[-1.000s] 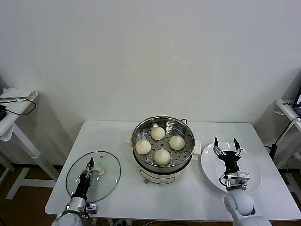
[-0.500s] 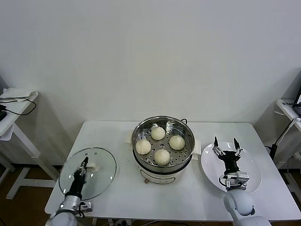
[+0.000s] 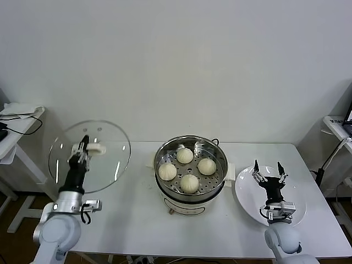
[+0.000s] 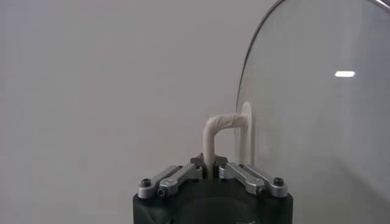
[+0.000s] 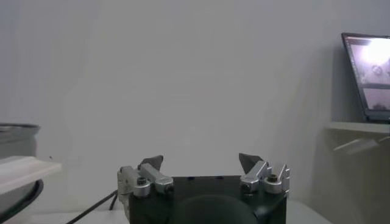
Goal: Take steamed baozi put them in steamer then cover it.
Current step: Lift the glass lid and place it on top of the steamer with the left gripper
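Several cream-white baozi (image 3: 189, 182) lie on the perforated tray inside the shiny steamer (image 3: 215, 177) at the table's middle. The clear glass cover (image 3: 107, 144) is held up roughly level in the air left of the steamer, above the table's left end. My left gripper (image 3: 84, 146) is shut on its white handle (image 4: 214, 130), the glass disc (image 4: 317, 122) roughly level beneath it. Over the white plate (image 3: 245, 192) at the right, my right gripper (image 3: 269, 168) points forward, open and empty.
A white side table (image 3: 16, 126) with cables stands at the far left. Another stand (image 3: 338, 126) with a laptop (image 5: 367, 76) is at the far right. The white wall lies behind the table (image 3: 132, 220).
My left gripper has lifted the cover off the table's left end and kept it roughly level in the air. The right gripper has barely moved.
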